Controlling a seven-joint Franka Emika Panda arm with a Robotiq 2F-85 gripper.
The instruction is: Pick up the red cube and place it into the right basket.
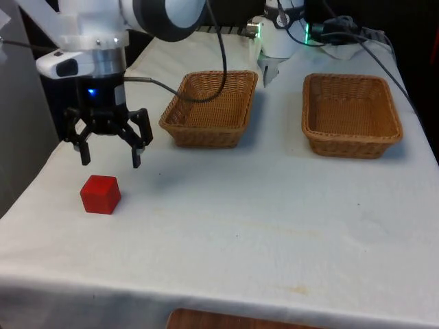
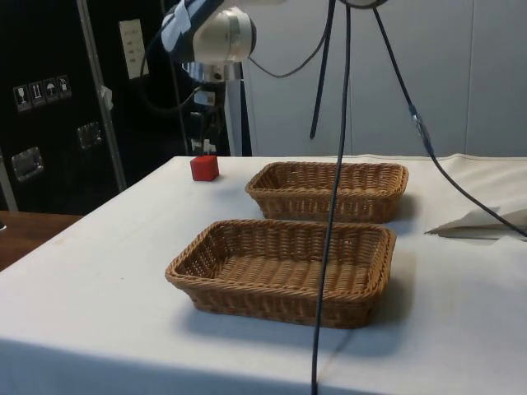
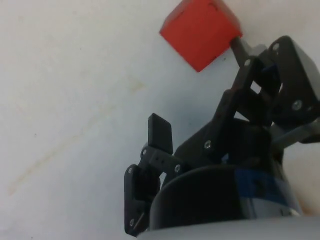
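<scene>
My claw (image 1: pixel 110 162) hangs above the bench (image 1: pixel 274 226), its 2 fingers spread wide apart and holding nothing. The red cube (image 1: pixel 100 195) sits on the white cloth just below and slightly nearer the front camera than the fingertips, close to the bench edge on the front view's left. From my wrist, the red cube (image 3: pixel 201 31) lies just past the tip of 1 finger (image 3: pixel 161 134), its sides roughly square to the line between my fingers, so it is beside the claw and not yet between the fingers.

2 wicker baskets stand further along the bench, well apart from the cube. The nearer basket (image 1: pixel 210 108) is in the middle of the front view; the right basket (image 1: pixel 352 114) lies beyond it toward the front view's right. Both look empty.

I judge the cube to be a light, rigid block with flat, smooth faces and sharp edges. It should not deform under a squeeze, but smooth faces may slip if I catch it by the corners. The best hold is on 2 opposite side faces, near mid-height, with my fingers flat against them. Because it sits nearly square to my claw, I would need little or no wrist turn, just to shift over the cube, and then descend until the fingers straddle it. A skewed pinch could twist it or push it across the cloth.
</scene>
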